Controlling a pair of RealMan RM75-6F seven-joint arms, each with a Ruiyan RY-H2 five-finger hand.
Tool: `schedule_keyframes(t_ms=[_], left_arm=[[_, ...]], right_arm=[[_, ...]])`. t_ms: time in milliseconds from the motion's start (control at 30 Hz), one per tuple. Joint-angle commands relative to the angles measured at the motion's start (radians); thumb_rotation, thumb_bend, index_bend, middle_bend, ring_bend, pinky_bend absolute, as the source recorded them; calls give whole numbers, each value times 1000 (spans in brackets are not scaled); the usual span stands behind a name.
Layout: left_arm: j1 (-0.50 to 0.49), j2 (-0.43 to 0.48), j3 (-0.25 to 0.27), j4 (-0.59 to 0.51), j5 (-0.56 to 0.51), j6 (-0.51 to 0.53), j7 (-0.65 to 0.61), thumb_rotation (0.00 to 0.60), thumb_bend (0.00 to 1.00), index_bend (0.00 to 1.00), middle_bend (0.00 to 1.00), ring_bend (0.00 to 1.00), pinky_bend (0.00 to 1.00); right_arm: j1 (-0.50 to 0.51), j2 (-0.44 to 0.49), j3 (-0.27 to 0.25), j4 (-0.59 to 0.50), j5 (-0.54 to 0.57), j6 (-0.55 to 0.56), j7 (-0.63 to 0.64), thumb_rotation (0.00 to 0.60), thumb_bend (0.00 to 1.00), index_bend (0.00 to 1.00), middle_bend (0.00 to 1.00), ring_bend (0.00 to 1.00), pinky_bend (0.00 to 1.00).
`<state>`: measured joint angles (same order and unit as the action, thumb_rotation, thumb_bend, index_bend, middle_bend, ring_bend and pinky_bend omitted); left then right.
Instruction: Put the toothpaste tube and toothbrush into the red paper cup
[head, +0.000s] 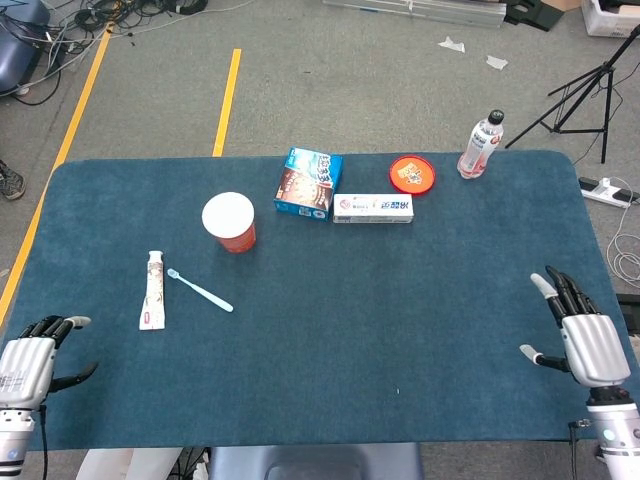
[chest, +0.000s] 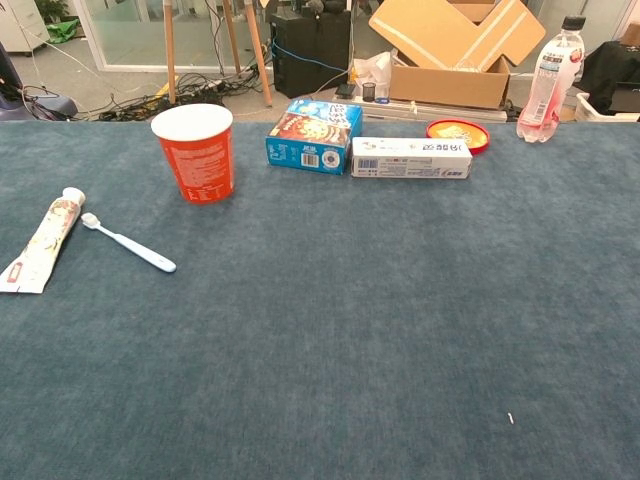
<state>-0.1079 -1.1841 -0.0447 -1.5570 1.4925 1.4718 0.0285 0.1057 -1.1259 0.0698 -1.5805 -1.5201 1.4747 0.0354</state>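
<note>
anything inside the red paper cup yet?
Nothing visible. In the head view the red paper cup shows only its white inside; no item stands above its rim. The toothpaste tube and toothbrush lie on the table. The chest view hides the cup's bottom.

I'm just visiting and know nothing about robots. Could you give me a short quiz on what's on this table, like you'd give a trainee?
1. True or false: the toothbrush is already inside the red paper cup.
2. Which lies closer to the table's left edge: A) the toothpaste tube, B) the toothbrush, C) the red paper cup?
3. Fill in: the left hand and right hand both hold ______.

Key: 1. False; it lies flat on the blue table, beside the toothpaste tube. 2. A. 3. Nothing; both sit near the front corners, fingers apart.
</note>
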Motion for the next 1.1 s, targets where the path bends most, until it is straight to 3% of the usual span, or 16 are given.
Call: schedule_keyframes(t_ms=[33, 133, 433, 567, 700, 1100], left_arm=[[-6, -12, -2, -1, 12, 6, 4, 600, 45, 289, 365, 274, 307], [-21, -1, -4, -39, 9, -18, 38, 600, 1, 262, 323, 258, 275], [-66, 38, -21, -161, -23, -86, 106, 600, 0, 174, 192, 182, 167], [-99, 41, -24, -189, -61, -159, 117, 600, 0, 56, 63, 82, 95], [-143, 11, -39, -175, -60, -203, 116, 600, 0, 0, 0, 1, 17], [-250, -121, -108, -39, -189, -298, 200, 600, 0, 0, 0, 0, 0]], right_arm=[[-5, 7, 3, -6, 0, 10, 8, 600, 0, 0, 0, 0, 235], [-9, 9, 5, -7, -2, 21, 3, 600, 0, 0, 0, 0, 235], [-15, 19, -1, -18, -12, 28, 9, 600, 0, 0, 0, 0, 235], [-19, 24, -1, -21, -12, 32, 21, 600, 0, 0, 0, 0, 235], [-18, 27, -7, -23, -20, 28, 18, 600, 0, 0, 0, 0, 235], [-14, 29, -2, -14, 2, 8, 29, 600, 0, 0, 0, 0, 235]])
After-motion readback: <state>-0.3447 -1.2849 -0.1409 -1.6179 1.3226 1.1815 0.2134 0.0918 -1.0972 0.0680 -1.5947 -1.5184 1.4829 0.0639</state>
